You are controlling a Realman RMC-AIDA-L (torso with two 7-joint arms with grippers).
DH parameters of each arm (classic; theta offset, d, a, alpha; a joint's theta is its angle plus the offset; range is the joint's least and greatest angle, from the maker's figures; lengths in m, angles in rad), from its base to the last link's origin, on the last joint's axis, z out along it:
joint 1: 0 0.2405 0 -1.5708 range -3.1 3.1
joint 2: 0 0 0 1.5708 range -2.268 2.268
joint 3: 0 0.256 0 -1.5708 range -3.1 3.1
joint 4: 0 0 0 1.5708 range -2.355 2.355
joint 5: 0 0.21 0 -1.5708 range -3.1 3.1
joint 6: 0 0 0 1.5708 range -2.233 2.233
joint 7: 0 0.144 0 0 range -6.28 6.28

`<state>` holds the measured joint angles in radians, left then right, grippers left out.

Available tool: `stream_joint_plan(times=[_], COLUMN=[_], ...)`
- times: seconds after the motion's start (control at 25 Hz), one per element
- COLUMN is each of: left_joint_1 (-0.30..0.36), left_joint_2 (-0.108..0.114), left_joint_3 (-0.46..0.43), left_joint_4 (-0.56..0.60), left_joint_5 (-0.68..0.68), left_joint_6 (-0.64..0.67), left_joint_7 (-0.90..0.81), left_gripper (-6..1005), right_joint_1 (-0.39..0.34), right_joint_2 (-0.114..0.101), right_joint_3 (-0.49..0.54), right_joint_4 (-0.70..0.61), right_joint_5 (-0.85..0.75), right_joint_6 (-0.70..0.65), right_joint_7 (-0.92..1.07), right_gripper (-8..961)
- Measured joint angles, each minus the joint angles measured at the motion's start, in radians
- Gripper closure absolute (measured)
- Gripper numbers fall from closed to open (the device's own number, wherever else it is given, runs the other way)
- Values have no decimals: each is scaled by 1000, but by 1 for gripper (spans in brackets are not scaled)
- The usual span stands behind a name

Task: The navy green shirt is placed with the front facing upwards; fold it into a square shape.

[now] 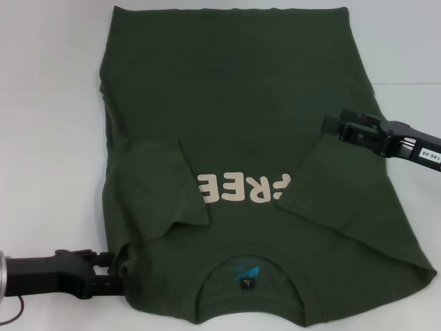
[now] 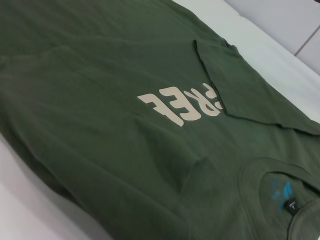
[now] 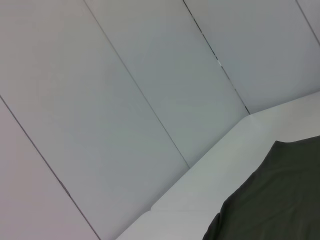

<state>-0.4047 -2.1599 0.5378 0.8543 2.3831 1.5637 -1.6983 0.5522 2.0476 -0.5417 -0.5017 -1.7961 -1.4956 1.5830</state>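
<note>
Shirt [image 1: 227,103], navy green, lies front-up across the white surface [image 1: 48,103], both sleeves folded inward over the "FREE" lettering [image 1: 242,187], collar at lower centre. My left gripper [image 1: 114,274], lower left, is open at the shirt's shoulder edge. My right gripper [image 1: 329,125], middle right, hovers over the right sleeve [image 1: 331,186]; I cannot tell its jaws' state.

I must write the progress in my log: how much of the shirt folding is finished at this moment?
Done: both sleeves of the navy green shirt lie folded inward, the right one partly covering the FREE lettering. In hand: the left gripper is at the shoulder corner near the collar; the right gripper hovers over the right side. Left: folding the body into a square.
</note>
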Motion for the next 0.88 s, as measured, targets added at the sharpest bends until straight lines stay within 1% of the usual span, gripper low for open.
stream_joint_plan(times=[0.36, 0.56, 0.88], left_joint_1=[7, 3, -8], left_joint_2=[8, 17, 18], left_joint_3=[-11, -10, 0], left_joint_4=[8, 20, 29], left_joint_5=[2, 28, 32], left_joint_6=[-6, 8, 30], left_joint_7=[-5, -55, -75], left_gripper=[111, 111, 111], right_joint_1=[0, 0, 0], right_joint_2=[0, 0, 0], right_joint_3=[9, 10, 10], right_joint_4=[0, 0, -1], right_joint_5=[0, 0, 0], right_joint_6=[-1, -3, -3], right_joint_7=[0, 0, 0], right_gripper=[9, 8, 8])
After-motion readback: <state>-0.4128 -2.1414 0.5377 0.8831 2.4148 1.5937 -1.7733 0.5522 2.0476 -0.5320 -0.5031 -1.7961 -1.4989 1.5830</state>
